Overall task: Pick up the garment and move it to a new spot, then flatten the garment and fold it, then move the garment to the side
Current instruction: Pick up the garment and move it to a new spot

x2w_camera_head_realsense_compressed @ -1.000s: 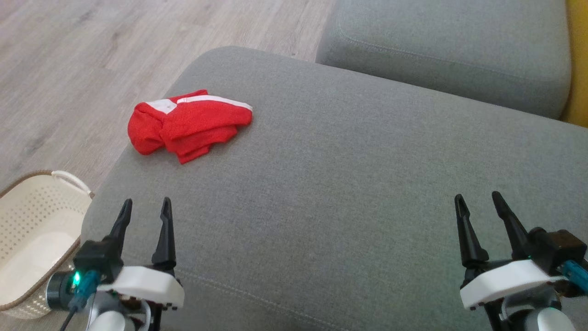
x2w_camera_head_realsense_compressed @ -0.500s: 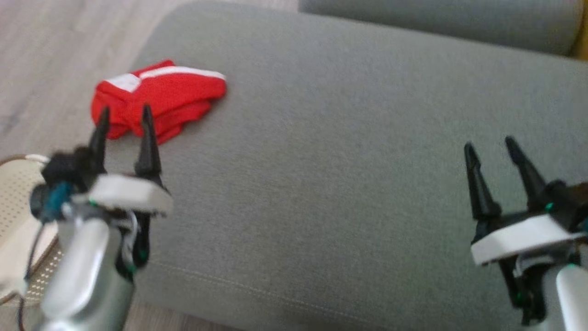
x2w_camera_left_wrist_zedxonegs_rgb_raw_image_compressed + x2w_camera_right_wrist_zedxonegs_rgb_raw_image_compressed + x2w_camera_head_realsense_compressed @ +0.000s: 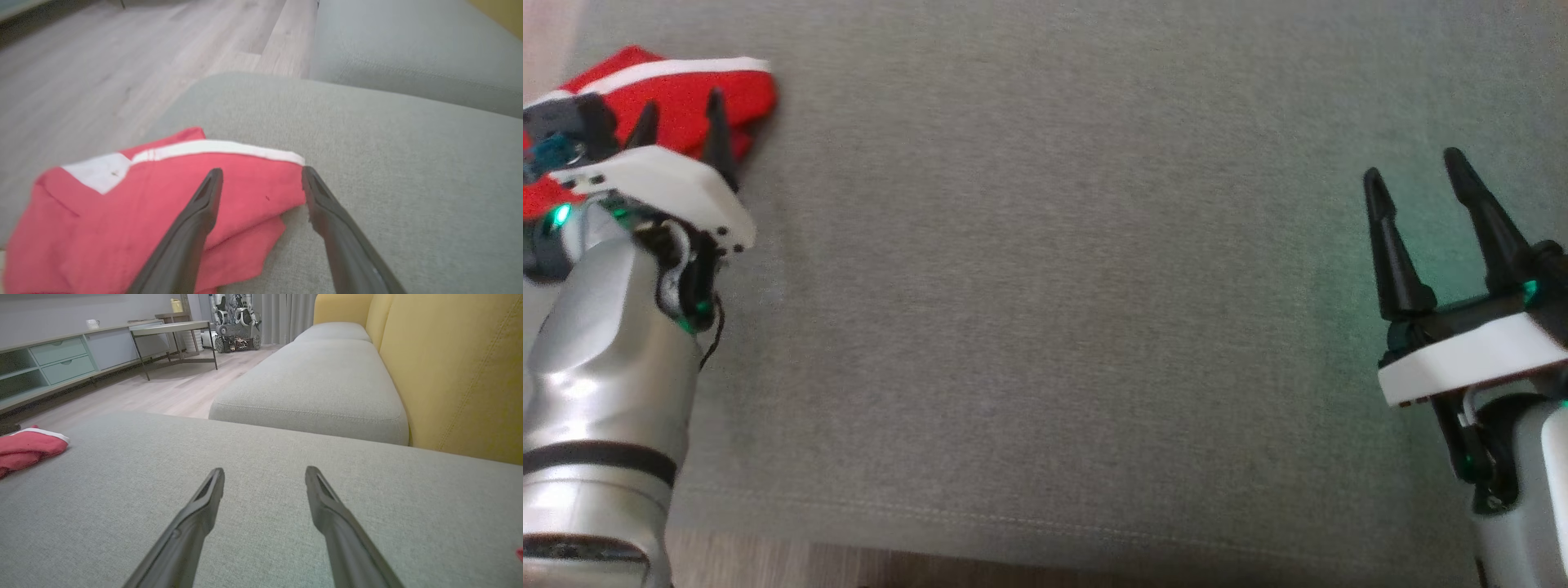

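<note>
The garment (image 3: 678, 88) is a crumpled red piece with a white stripe, lying at the far left of the grey sofa cushion (image 3: 1054, 286). My left gripper (image 3: 682, 110) hovers just over its near edge, open, fingers pointing at the cloth and nothing held. In the left wrist view the garment (image 3: 135, 204) spreads under and between the two dark fingers (image 3: 192, 228). My right gripper (image 3: 1413, 175) stands open over bare cushion at the right, far from the cloth. The right wrist view shows the garment (image 3: 28, 447) at its far left.
A second grey seat cushion (image 3: 318, 384) and a yellow backrest (image 3: 457, 367) lie beyond the right gripper. Wooden floor (image 3: 102, 73) borders the cushion's left side. A low cabinet (image 3: 61, 363), a metal table (image 3: 175, 330) and another robot (image 3: 233, 322) stand across the room.
The head view has tilted down and shifted. My left arm has reached forward until its open fingers came over the garment's near edge. The right gripper stayed over the bare cushion.
</note>
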Available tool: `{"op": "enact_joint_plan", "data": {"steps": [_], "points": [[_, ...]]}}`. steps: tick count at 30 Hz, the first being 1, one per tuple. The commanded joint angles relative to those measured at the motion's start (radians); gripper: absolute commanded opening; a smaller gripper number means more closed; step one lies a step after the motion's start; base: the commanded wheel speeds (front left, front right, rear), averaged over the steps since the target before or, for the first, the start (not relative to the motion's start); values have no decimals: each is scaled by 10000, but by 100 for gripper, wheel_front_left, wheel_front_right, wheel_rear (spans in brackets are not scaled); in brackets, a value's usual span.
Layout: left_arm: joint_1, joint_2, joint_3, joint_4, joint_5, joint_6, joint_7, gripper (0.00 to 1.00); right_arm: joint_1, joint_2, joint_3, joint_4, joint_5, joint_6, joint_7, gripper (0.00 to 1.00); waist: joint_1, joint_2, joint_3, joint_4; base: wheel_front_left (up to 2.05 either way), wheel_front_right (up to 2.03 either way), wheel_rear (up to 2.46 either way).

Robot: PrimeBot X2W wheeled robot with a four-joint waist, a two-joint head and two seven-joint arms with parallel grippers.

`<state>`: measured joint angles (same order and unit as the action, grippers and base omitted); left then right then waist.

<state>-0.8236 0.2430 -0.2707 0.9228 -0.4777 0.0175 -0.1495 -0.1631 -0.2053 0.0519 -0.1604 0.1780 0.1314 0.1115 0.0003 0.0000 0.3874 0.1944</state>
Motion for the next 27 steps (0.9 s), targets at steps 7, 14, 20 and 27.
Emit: {"op": "enact_joint_plan", "data": {"steps": [7, 14, 20, 27], "points": [[-865, 531, 694, 1920, -590, -447, 337, 0, -304, -188, 311, -186, 162, -7, -123, 100, -3, 0, 412, -671, 0, 0, 0], [-1089, 746, 537, 2535, -396, -629, -694, 0, -292, -54, 258, -5, 125, -7, -251, 100, -3, 0, 68, -611, 0, 0, 0], [-909, 948, 528, 1535, 18, -522, -1111, 0, -98, 151, 162, 204, 136, -7, -450, 100, -3, 0, -742, -488, 0, 0, 0], [448, 1254, 1186, -1443, 613, -278, -1120, 0, 415, 496, -37, 435, 7, -7, -605, 100, -3, 0, -1885, -427, 0, 0, 0]]}}
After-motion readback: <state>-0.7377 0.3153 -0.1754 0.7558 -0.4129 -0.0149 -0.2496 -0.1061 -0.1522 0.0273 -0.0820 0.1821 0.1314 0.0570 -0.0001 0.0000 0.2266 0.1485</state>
